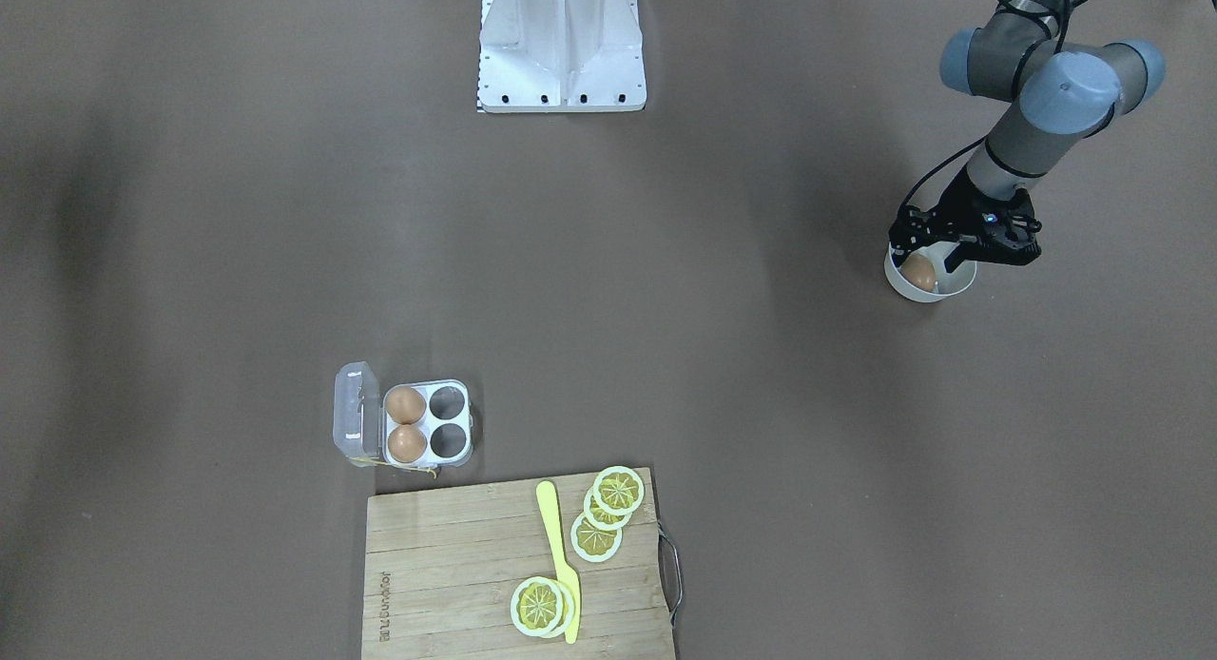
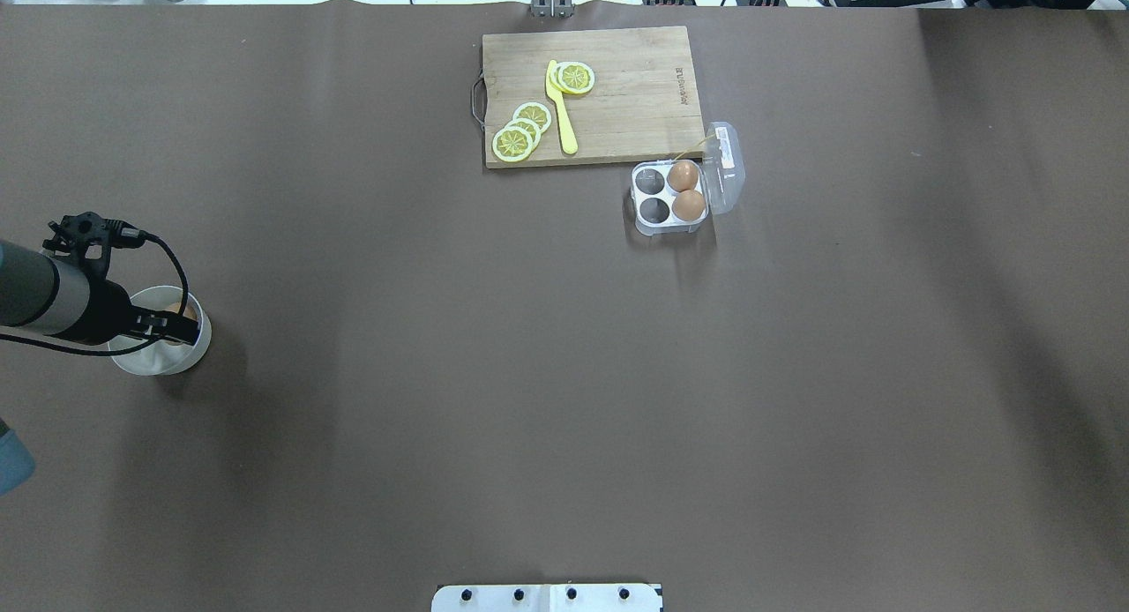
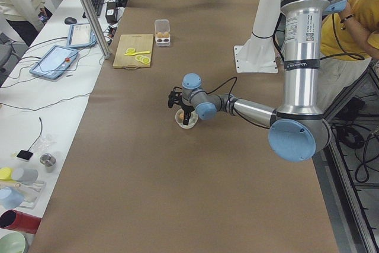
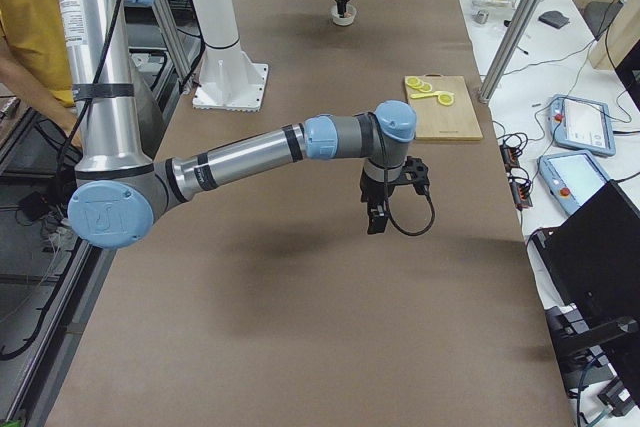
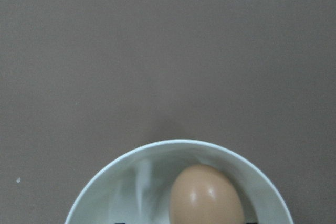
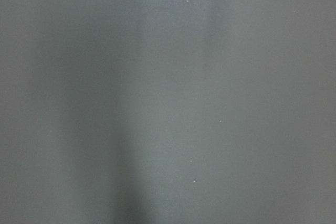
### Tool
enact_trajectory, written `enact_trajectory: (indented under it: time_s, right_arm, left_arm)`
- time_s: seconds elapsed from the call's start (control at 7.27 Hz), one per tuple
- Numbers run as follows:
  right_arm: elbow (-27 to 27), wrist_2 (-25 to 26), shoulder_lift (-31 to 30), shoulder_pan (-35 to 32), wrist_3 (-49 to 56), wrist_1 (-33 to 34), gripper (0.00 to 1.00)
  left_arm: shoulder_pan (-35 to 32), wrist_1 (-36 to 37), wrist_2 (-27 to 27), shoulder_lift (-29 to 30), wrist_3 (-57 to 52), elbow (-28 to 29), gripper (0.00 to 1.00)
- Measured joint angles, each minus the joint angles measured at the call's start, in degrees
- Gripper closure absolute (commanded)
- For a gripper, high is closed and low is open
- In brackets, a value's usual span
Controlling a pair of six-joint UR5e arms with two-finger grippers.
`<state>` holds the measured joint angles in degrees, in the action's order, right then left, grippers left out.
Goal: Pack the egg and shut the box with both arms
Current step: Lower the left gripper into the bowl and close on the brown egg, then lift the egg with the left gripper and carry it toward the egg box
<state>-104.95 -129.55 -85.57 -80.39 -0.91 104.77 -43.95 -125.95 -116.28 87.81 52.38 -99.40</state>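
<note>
The black 2-finger left gripper (image 1: pixel 935 259) is hovering open, empty, straight above the small brown egg (image 1: pixel 919 276) lying in the white round bowl (image 1: pixel 962 285), long axis crosswise to its jaws.

Light is even and soft from overhead, and the brown table (image 2: pixel 564 374) takes only broad, faint shadows: a dim band down the left of the front-facing view, another at the right of the overhead view. Beyond the table's far edge there the background is washed out white. The left wrist view is sharp; the egg (image 5: pixel 206 195) carries two small glints and the white bowl (image 5: pixel 131 182) a pale sheen. The right wrist view is dim, grey and flat, with a blurred darker streak down its left. Both side views are bright and clear
</note>
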Motion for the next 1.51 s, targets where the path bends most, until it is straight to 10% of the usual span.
enact_trajectory:
  time_s: [0.96,1.51]
  right_arm:
    - [0.00,-0.09,-0.09,0.11,-0.09,0.00,0.00]
    - [-0.04,-0.15,-0.13,0.14,-0.12,0.00,0.00]
  left_arm:
    - [0.00,0.00,0.08,2.13,-0.34,1.73,0.57]
    - [-0.01,0.00,-0.10,1.93,-0.41,0.99,0.59]
